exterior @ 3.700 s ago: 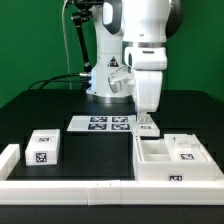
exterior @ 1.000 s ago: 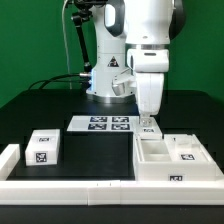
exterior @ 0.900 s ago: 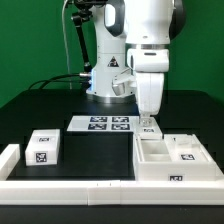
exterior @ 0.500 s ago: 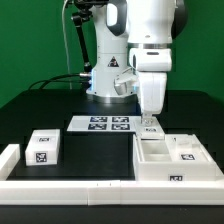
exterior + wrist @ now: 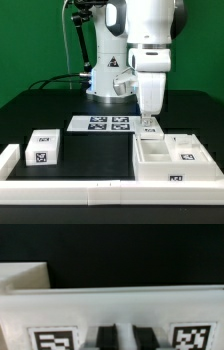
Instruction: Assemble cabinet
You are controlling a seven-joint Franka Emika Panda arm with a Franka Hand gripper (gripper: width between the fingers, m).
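The cabinet [image 5: 170,158] is a white, open, box-shaped body with fiducial tags, lying at the exterior view's front right. My gripper [image 5: 149,121] stands straight down over its far wall. In the wrist view the two dark fingers [image 5: 105,336] sit close on either side of the thin white handle of a separate door panel, between two tags, so the gripper [image 5: 122,338] looks shut on that handle. A separate small white block [image 5: 43,147] with tags sits at the exterior view's front left, well apart from the gripper.
The marker board [image 5: 103,124] lies flat in the middle, just to the exterior view's left of the gripper. A low white border rail [image 5: 70,185] runs along the front edge. The robot base [image 5: 105,85] stands behind on the black tabletop.
Since the oldest frame the gripper has shifted slightly to the exterior view's right and down at the cabinet's far wall. Over the last second nothing visibly moves.
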